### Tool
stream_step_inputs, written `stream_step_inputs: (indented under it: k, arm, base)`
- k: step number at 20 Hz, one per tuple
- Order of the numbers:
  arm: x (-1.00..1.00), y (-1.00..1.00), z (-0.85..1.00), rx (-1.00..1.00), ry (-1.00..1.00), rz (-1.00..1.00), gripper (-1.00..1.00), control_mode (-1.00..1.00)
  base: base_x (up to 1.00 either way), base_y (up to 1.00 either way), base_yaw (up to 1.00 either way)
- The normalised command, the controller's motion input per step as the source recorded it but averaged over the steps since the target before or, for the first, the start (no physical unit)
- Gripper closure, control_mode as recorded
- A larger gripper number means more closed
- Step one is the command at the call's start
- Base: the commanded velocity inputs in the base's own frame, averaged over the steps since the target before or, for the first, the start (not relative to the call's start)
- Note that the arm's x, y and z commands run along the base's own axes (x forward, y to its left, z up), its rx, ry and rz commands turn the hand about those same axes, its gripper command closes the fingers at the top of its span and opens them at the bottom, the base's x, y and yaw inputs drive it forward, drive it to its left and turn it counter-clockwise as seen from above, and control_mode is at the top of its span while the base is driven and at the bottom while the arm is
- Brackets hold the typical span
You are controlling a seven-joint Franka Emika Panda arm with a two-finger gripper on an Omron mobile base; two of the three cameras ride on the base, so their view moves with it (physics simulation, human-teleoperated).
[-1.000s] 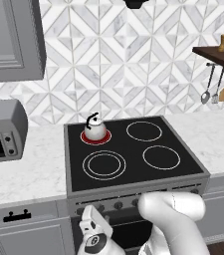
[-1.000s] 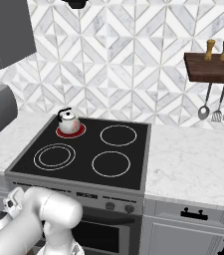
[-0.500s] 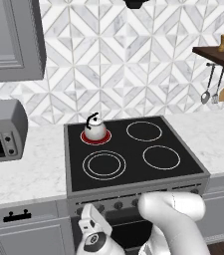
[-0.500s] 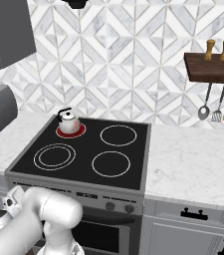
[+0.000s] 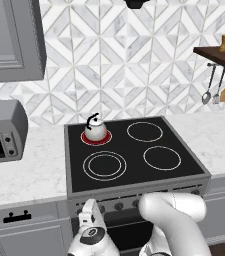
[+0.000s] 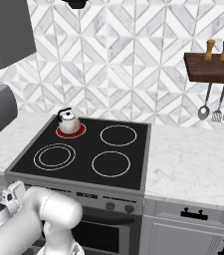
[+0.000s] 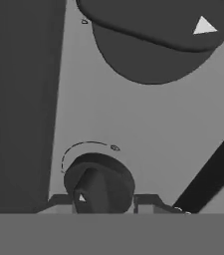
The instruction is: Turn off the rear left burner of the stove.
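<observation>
- Rear left burner glows red at the back left of the stove's black glass top, with a small white kettle standing on it.
- Four burner rings are marked on the glass: the red one, a double white ring in front of it, and two single white rings on the right half.
- Along the stove's front panel a row of small dark knobs shows; in the hand view two of them appear, a large near one at the top and a smaller knob low down.
- Gripper sits with one fingertip on each side of that smaller knob; whether the tips press on it I cannot tell.
- Compared with half a second ago, the wrist in front of the panel has edged slightly; the burner, kettle and everything else look unchanged.
- Pale marble counter flanks the stove, under a grey-and-white diamond tile wall.
- One grey toaster oven stands at the left; a wooden shelf at the right carries two shakers, with four utensils hanging below.
</observation>
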Motion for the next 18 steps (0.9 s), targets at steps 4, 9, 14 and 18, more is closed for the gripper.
stream_step_inputs:
  k: [4, 9, 14, 18]
  arm:
    - [0.00, 0.00, 0.20, 0.56, 0.00, -0.20, 1.00, -1.00]
    - [0.00, 0.00, 0.25, 0.59, 0.00, -0.19, 1.00, -1.00]
    - [0.00, 0.00, 0.30, 0.61, 0.00, -0.19, 1.00, -1.00]
    - [0.01, 0.00, 0.31, 0.65, 0.00, -0.19, 1.00, -1.00]
  base:
    - [0.00, 0.00, 0.00]
    - [0.00, 0.00, 0.00]
    - [0.00, 0.00, 0.00]
    - [0.00, 0.00, 0.00]
